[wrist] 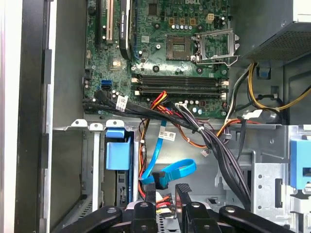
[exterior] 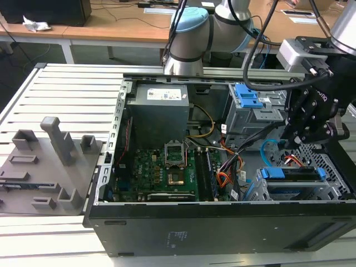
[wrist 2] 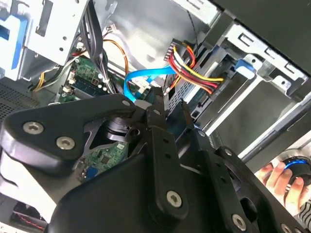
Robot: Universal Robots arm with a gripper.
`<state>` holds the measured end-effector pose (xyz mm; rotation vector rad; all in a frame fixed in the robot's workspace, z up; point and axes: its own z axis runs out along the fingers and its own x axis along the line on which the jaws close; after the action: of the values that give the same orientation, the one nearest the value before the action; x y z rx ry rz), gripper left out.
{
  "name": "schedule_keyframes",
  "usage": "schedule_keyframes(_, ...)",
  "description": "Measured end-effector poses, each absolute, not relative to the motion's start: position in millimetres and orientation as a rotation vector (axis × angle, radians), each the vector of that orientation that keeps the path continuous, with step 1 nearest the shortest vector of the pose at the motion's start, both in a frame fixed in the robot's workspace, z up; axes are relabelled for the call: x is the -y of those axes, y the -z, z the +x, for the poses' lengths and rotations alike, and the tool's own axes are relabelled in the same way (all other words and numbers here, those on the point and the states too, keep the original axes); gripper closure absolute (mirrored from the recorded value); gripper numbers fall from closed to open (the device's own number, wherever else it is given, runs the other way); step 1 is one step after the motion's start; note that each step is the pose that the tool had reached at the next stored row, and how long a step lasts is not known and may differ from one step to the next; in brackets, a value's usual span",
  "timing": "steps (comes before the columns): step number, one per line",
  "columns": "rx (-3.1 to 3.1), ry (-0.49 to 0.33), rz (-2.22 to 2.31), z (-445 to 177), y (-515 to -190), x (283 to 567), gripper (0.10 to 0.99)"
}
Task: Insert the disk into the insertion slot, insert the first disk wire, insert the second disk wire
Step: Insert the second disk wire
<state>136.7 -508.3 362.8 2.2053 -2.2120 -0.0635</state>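
Note:
The disk [exterior: 293, 177], with its bright blue bracket [wrist: 118, 148], sits in the insertion slot [exterior: 329, 162], the low perforated cage at the exterior view's right. My gripper [exterior: 289, 146] hangs just behind the disk's rear end. The second disk wire [wrist: 171, 171], a flat light blue cable, loops up from the case floor and ends in a black plug between my fingertips [wrist: 146, 196]. In the second wrist view the gripper [wrist 2: 170, 104] sits at the end of that blue cable [wrist 2: 146, 75]. A red, yellow and black wire bundle [wrist 2: 194, 68] runs past toward the disk.
The taller grey cage with blue latches [exterior: 247, 103] stands behind the slot. The motherboard [exterior: 167, 167] and thick black cables [wrist: 218, 155] fill the middle of the case. A grey fixture block [exterior: 50, 161] lies outside, at the exterior view's left. A hand [wrist 2: 277, 177] shows beside the case.

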Motion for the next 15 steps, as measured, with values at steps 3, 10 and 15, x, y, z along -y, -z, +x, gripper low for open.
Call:
schedule_keyframes(3,2.200,0.062,2.218,132,-363,508,0.784)
schedule_keyframes(10,2.150,0.061,2.265,123,-363,509,0.784)
schedule_keyframes(15,2.098,0.060,2.312,121,-363,509,0.784)
